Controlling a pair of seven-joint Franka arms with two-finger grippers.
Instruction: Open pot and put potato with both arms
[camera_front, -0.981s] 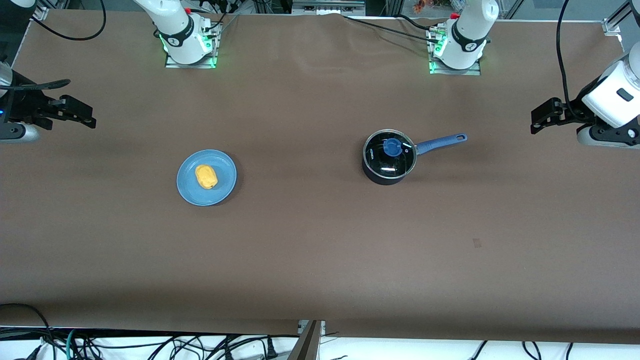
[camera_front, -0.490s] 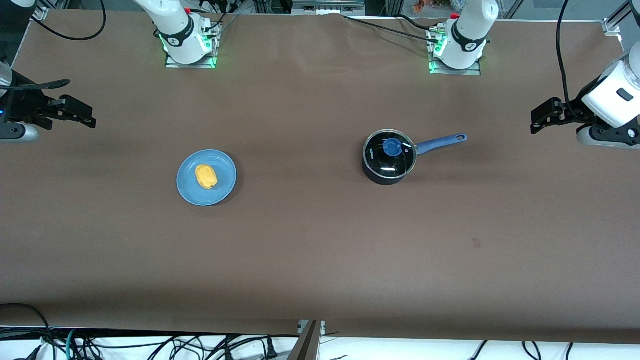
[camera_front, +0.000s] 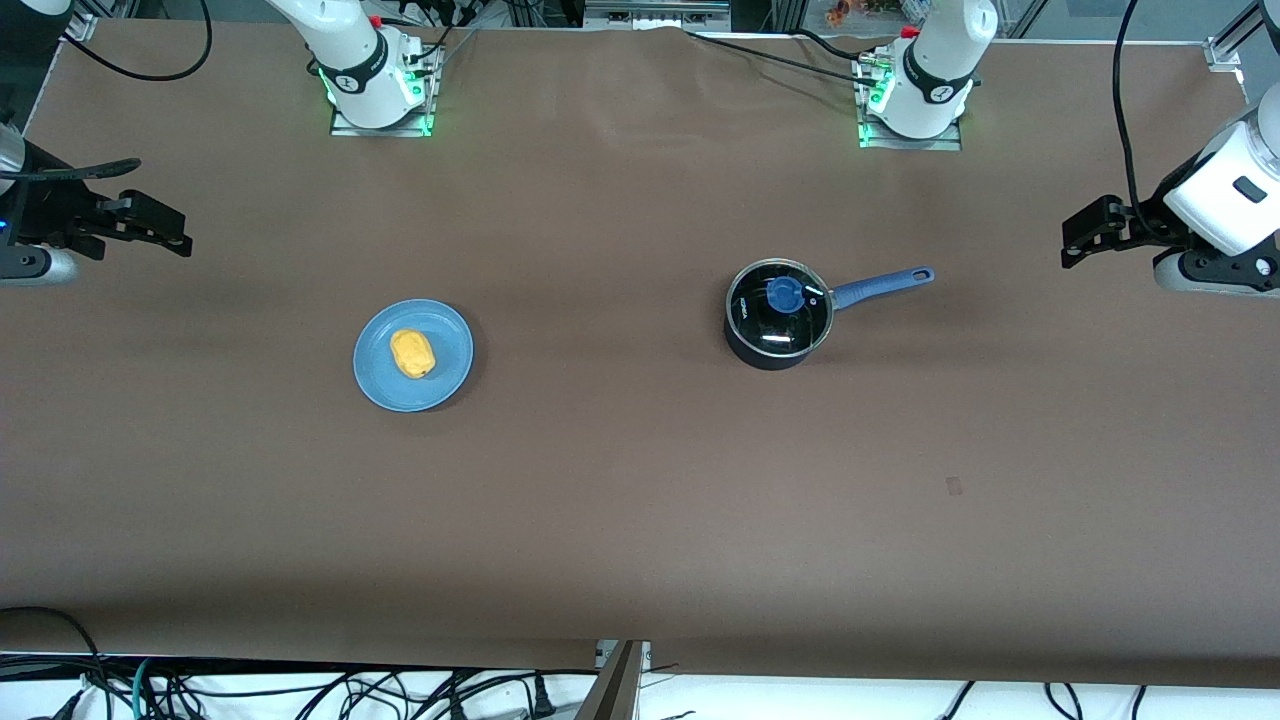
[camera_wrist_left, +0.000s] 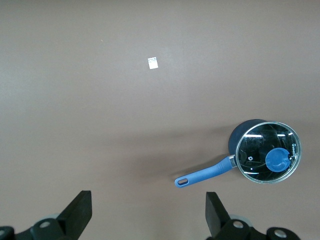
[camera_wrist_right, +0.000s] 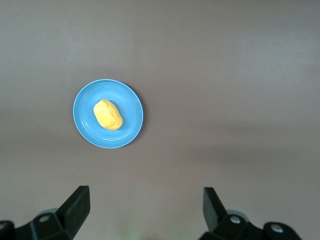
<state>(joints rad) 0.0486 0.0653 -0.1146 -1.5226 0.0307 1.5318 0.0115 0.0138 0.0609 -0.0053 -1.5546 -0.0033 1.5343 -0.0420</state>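
Observation:
The black pot (camera_front: 778, 325) stands on the table toward the left arm's end, with its glass lid and blue knob (camera_front: 783, 294) on and its blue handle (camera_front: 880, 285) pointing toward that end. The yellow-orange potato (camera_front: 411, 353) lies on a flat blue plate (camera_front: 450, 345) toward the right arm's end. My left gripper (camera_front: 1070, 243) hangs open and empty over the table's end; its wrist view shows the pot (camera_wrist_left: 268, 152) well off from the gripper (camera_wrist_left: 148, 210). My right gripper (camera_front: 183, 232) hangs open and empty over the table's other end; its wrist view shows the potato (camera_wrist_right: 108, 114) on the plate (camera_wrist_right: 131, 112), apart from the gripper (camera_wrist_right: 145, 207).
The arm bases (camera_front: 375, 85) (camera_front: 915, 95) stand along the table's edge farthest from the front camera. A small white tag (camera_wrist_left: 153, 62) lies flat on the brown table (camera_front: 620, 480). Cables (camera_front: 300, 690) hang below the table's nearest edge.

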